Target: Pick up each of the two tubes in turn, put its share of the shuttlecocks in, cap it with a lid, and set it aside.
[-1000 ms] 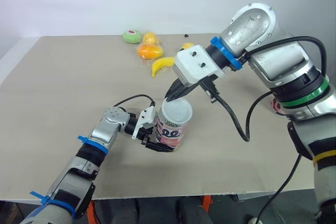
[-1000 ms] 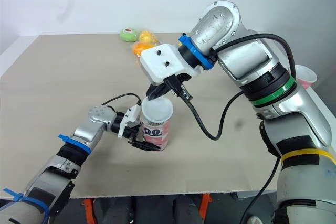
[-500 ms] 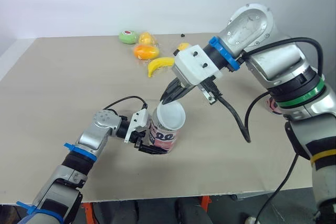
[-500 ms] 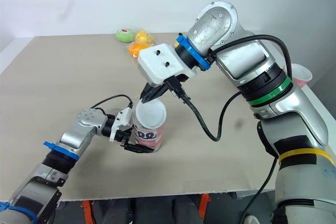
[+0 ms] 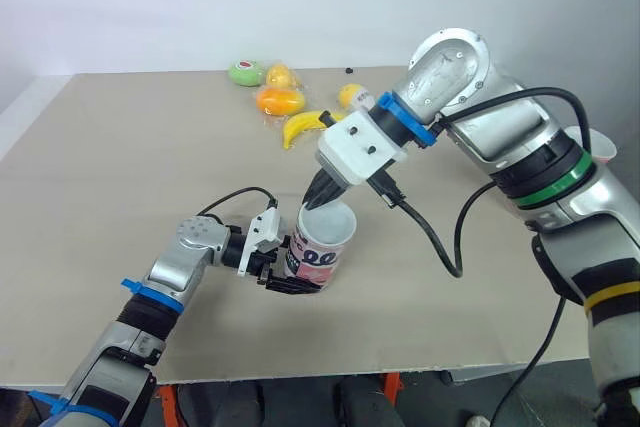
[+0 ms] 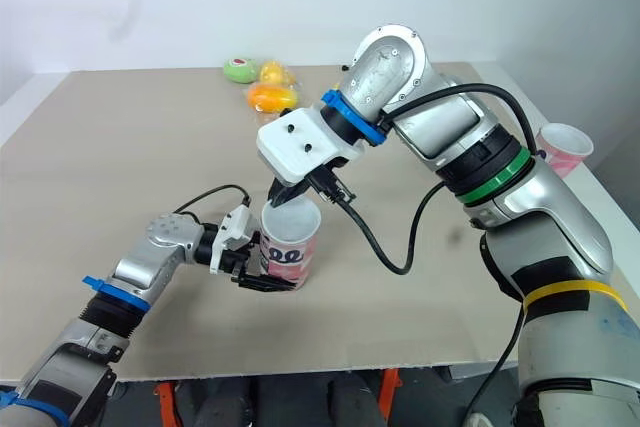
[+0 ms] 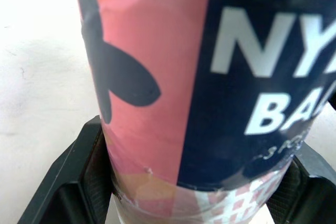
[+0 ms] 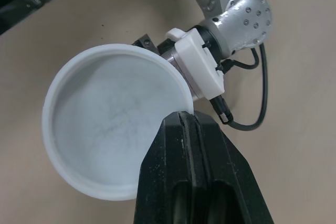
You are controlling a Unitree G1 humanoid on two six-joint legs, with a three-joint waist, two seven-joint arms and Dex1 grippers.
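Observation:
A pink and navy tube [image 5: 318,263] stands upright on the table, and my left gripper [image 5: 288,273] is shut on its lower part from the left. In the left wrist view the tube [image 7: 199,93] stands between the black fingers [image 7: 68,182]. A white round lid [image 5: 329,223] lies over the tube's mouth, slightly tilted. My right gripper [image 5: 318,197] is shut on the lid's far rim from above. From the right wrist, the lid [image 8: 110,145] hides the tube beneath it, with the right gripper [image 8: 186,116] pinching its edge. Whether the lid is pressed on I cannot tell.
Toy fruit lies at the back of the table: a green piece [image 5: 247,73], an orange one [image 5: 280,100], a banana [image 5: 305,125] and a yellow piece [image 5: 355,97]. The other pink tube [image 6: 562,145] stands at the far right edge. The right arm's black cable [image 5: 440,247] hangs beside the tube.
Both grippers, with tube and lid, have shifted a little left and toward me. The right arm has swung lower over the tube. The lid stays over the tube's mouth.

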